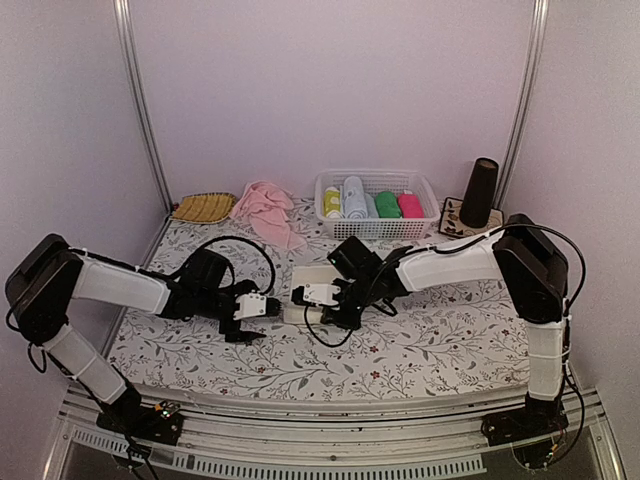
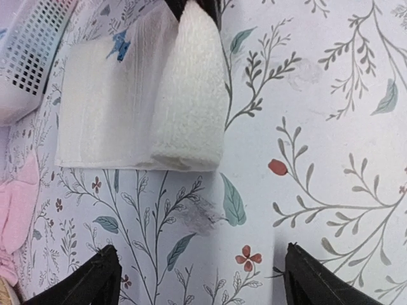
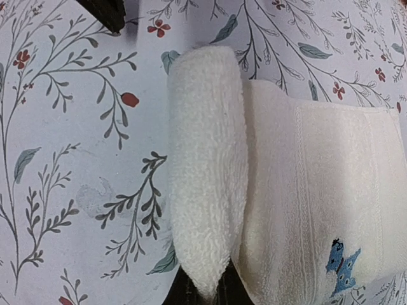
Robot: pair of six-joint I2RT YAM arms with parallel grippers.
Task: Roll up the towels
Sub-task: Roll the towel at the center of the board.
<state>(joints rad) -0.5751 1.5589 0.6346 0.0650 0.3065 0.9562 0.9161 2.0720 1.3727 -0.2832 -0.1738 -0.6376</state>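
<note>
The cream towel (image 1: 312,281) lies folded at the middle of the table, its near edge turned over into a short roll (image 3: 206,165). My right gripper (image 3: 205,293) is shut on the end of that rolled edge, pinching it to a point. The towel also shows in the left wrist view (image 2: 114,101), with the roll (image 2: 189,95) on its right side. My left gripper (image 2: 200,279) is open and empty, its fingers (image 2: 86,283) wide apart, just left of the towel. The pale pink towel (image 1: 264,208) lies crumpled at the back.
A white basket (image 1: 376,226) at the back holds yellow-green, light blue, green and magenta rolls. A woven yellow mat (image 1: 203,207) lies back left. A dark cup (image 1: 480,192) stands on a coaster back right. Walls close in on both sides.
</note>
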